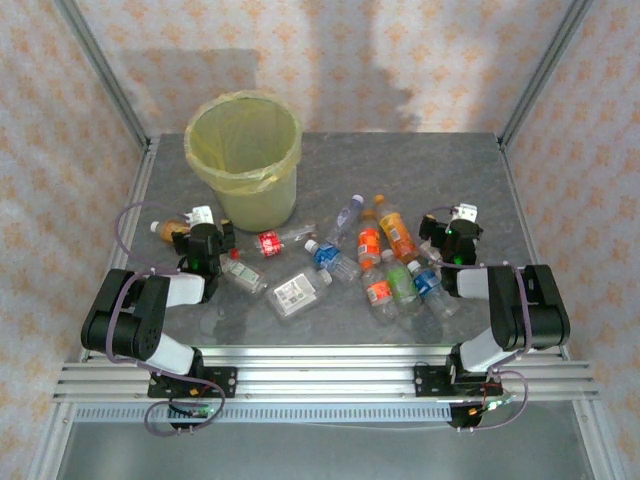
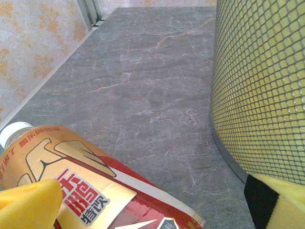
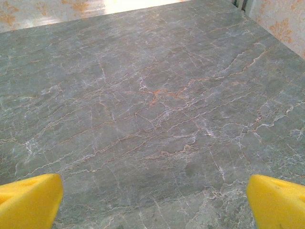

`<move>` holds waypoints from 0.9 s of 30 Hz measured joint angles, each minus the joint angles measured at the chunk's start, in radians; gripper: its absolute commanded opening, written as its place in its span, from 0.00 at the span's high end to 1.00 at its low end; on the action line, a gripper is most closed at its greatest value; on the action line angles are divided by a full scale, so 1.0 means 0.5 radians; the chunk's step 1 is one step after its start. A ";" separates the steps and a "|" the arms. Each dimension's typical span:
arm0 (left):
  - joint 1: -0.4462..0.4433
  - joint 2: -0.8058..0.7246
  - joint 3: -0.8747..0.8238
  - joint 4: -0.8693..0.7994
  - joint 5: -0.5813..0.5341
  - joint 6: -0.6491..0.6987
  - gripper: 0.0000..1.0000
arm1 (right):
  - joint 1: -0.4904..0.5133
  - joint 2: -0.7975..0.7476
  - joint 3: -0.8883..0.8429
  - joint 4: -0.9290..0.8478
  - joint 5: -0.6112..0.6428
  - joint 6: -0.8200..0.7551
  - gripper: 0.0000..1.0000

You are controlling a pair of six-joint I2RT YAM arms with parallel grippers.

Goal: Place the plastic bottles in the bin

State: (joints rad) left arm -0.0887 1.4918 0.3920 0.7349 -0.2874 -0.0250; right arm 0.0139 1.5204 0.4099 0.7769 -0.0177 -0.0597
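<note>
Right, one bin [image 1: 243, 160], some eleven plastic bottles [image 1: 368, 245]; gold-labelled bottle [image 2: 71, 186] beside released left tool [image 1: 203, 222], right tool [image 1: 455, 222] released too

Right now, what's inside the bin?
In the bin just a yellow bag lining shows, nothing else visible. The floor's near side is hidden behind the bin's own wall.

The tabletop [image 1: 420, 170] is grey and stone-patterned, veined with thin pale and rusty lines. Behind it and to both sides rise walls [image 1: 350, 60] papered pale pink with orange motifs. Slanted metal posts [image 1: 105, 75] meet its far corners, and a ribbed metal rail [image 1: 320, 372] runs along its near edge.
</note>
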 measured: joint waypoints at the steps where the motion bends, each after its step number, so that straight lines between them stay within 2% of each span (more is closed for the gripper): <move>1: 0.000 0.000 0.000 0.000 0.001 -0.001 0.00 | 0.000 0.000 0.000 0.000 0.000 0.000 0.01; 9: 0.013 -0.050 0.002 -0.033 -0.003 -0.008 0.00 | 0.000 0.000 0.000 -0.005 -0.002 -0.001 0.01; 16: 0.013 -0.403 0.073 -0.287 -0.031 -0.040 0.00 | 0.000 -0.008 0.036 -0.118 -0.003 -0.001 0.01; 21: 0.013 -0.629 0.158 -0.537 -0.101 -0.125 0.00 | 0.000 -0.131 0.076 -0.270 0.000 -0.002 0.01; 27: 0.024 -0.903 0.324 -1.038 -0.292 -0.380 0.00 | 0.000 -0.414 0.131 -0.575 0.081 -0.002 0.01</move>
State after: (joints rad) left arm -0.0765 1.0401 0.5541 0.2161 -0.4335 -0.2150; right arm 0.0139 1.3132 0.4755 0.4892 0.0227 -0.0608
